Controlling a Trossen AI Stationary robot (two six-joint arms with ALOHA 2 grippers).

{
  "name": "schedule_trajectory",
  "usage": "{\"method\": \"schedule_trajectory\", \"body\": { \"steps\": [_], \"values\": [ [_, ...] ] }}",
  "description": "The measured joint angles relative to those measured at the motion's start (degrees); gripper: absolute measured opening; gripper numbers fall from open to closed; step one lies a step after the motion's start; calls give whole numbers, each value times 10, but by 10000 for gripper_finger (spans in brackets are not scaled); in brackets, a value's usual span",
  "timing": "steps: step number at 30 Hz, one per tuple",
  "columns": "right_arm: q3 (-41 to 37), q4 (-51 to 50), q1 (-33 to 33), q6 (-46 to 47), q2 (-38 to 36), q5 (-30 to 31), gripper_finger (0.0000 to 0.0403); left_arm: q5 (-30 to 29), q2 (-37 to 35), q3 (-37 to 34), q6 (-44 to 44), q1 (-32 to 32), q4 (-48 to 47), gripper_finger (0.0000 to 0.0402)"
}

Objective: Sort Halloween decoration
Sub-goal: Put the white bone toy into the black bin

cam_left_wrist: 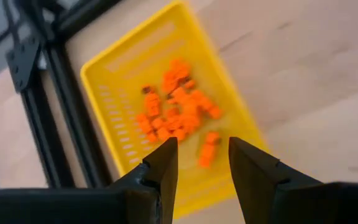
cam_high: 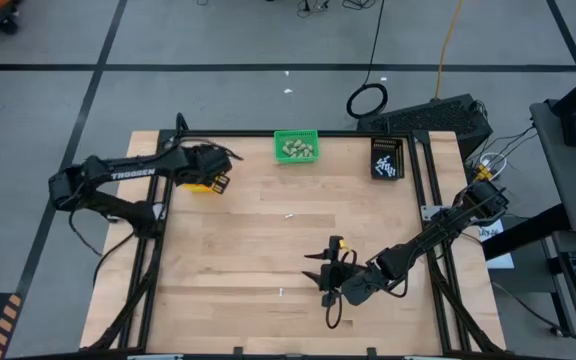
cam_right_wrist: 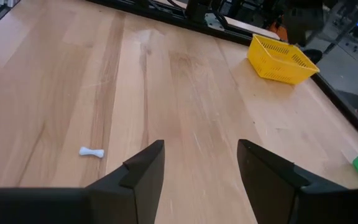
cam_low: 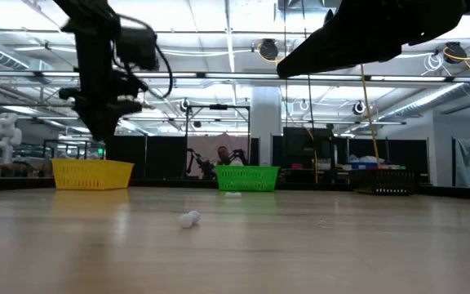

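Note:
My left gripper (cam_left_wrist: 202,163) hangs open over the yellow bin (cam_left_wrist: 120,93) at the table's far left (cam_high: 200,185). Several orange bits (cam_left_wrist: 176,106) lie heaped in that bin, and one orange bit (cam_left_wrist: 207,149) shows just past the fingertips, apart from them. My right gripper (cam_right_wrist: 201,165) stands open above the table's near middle (cam_high: 316,268), with nothing between its fingers. One white stick (cam_right_wrist: 92,152) lies on the wood ahead of it, and another white stick (cam_high: 281,292) lies nearer the front edge. Beige lumps (cam_high: 297,149) fill the green bin (cam_high: 296,134).
A black bin (cam_high: 388,160) with white sticks stands at the far right. The dark frame rail (cam_left_wrist: 61,124) runs close beside the yellow bin. Bare wood (cam_high: 228,250) spreads between the arms. A person sits in the room beyond the table (cam_low: 223,155).

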Motion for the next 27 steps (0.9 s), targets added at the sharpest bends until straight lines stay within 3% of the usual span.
{"method": "schedule_trajectory", "body": {
  "steps": [6, 13, 21, 27],
  "values": [
    [0, -4, 0, 53, 0, 0, 189, -24, -54, 0, -55, -140, 17, 134],
    [0, -4, -1, 143, 0, -10, 189, -72, -55, 0, -77, -315, 107, 135],
    [0, -12, 0, 219, 0, -44, 189, -106, -53, 0, -13, -468, 218, 135],
    [0, -11, 1, 231, 0, -60, 189, -107, -53, 0, 60, -546, 328, 135]
  ]
}}
